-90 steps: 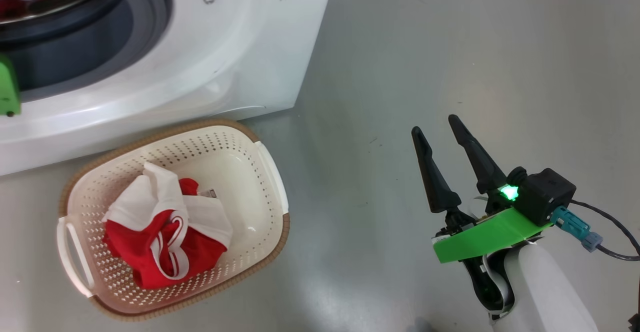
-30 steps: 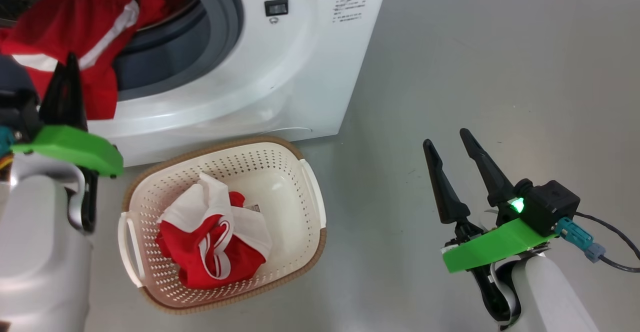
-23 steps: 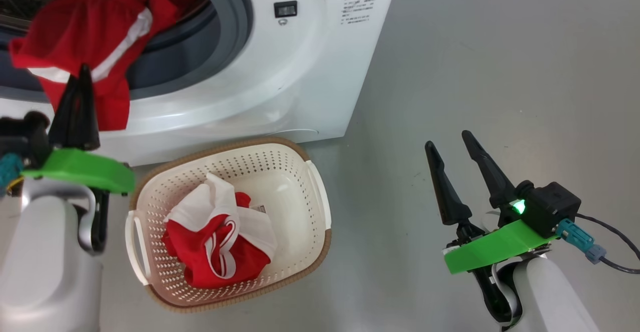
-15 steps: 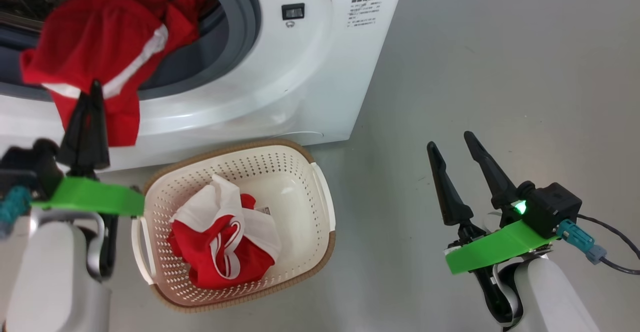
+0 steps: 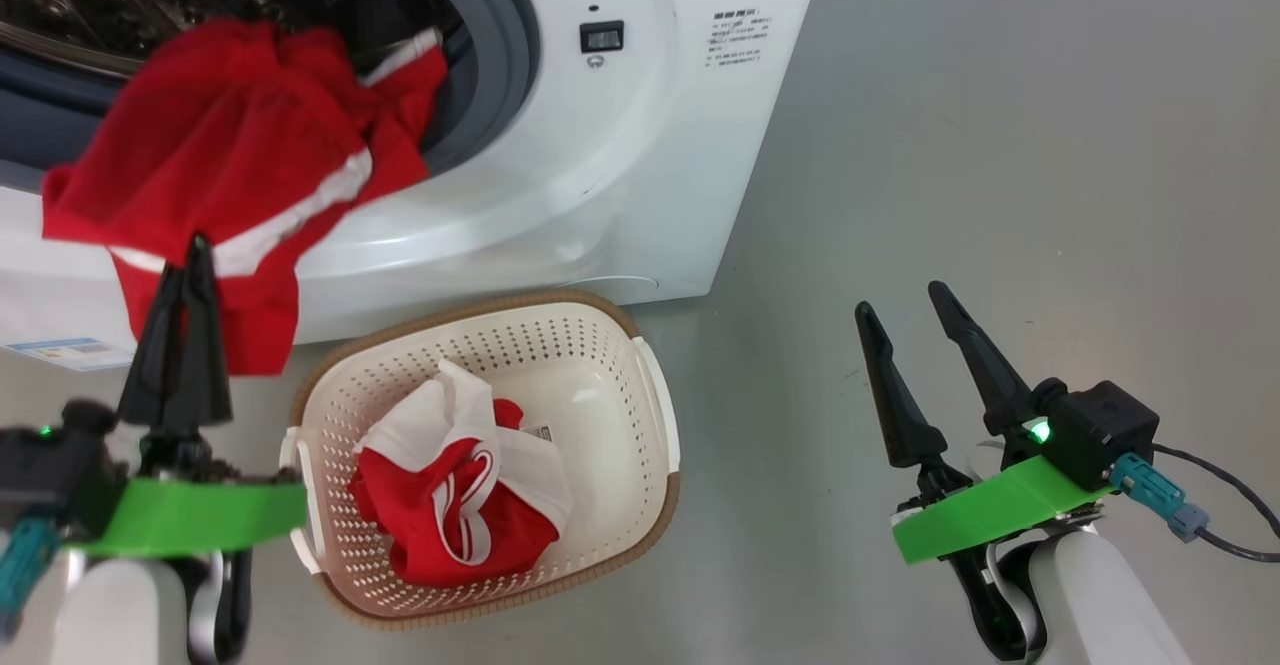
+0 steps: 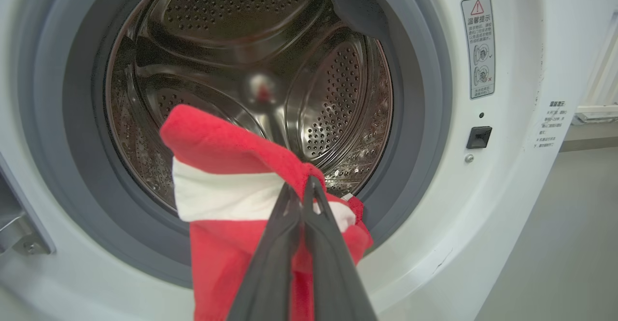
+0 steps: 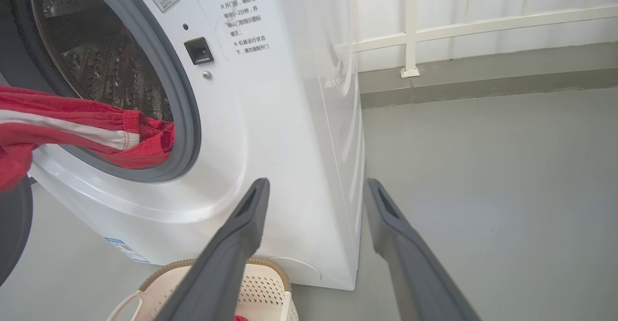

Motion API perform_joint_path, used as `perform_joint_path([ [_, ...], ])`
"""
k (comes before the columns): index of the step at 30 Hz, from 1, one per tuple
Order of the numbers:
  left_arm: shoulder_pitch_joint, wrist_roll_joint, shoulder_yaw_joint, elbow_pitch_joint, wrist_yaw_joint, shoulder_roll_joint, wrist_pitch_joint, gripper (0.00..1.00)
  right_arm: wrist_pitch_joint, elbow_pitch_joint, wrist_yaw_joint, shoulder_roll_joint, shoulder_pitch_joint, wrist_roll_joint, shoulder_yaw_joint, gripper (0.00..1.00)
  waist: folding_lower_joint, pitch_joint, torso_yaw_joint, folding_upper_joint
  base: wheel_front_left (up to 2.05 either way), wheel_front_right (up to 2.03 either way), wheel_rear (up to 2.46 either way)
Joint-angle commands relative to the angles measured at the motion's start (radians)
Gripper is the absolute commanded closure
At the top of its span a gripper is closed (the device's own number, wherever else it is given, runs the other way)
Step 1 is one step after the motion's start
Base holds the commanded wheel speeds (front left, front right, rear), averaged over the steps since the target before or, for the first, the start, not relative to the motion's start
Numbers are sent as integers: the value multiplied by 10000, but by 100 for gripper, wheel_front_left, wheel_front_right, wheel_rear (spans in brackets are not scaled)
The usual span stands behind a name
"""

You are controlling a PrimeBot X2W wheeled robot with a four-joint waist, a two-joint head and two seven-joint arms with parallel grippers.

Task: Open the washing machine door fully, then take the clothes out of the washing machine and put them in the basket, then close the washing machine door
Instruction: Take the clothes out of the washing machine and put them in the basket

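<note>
L claw (image 5: 192, 250) clamped on red garment (image 5: 230, 145) trailing from washer (image 5: 620, 145); R claw (image 5: 900, 297) apart, empty. Head view: 2nd garment (image 5: 440, 505) in basket (image 5: 480, 310). L wrist: steel drum (image 6: 231, 36) behind.

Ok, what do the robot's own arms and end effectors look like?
The left end effector and the right end effector each have two long, tapering black fingers above a bright green bracket, on a pale forearm. The right wrist also carries a black block with a green light, a teal connector and a dark cable.
</note>
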Motion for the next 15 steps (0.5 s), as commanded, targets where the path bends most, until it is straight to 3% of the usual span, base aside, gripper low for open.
perform_joint_path([
  [1,158,98,387,-424,59,175,-80,100,-48,-202,16,72,191,-69,244,0,0,-22,5,0,0,0,0],
  [15,1499,518,293,-3056,245,-176,-80,100,-48,-117,16,72,278,-166,236,0,0,-217,222,0,0,0,0],
])
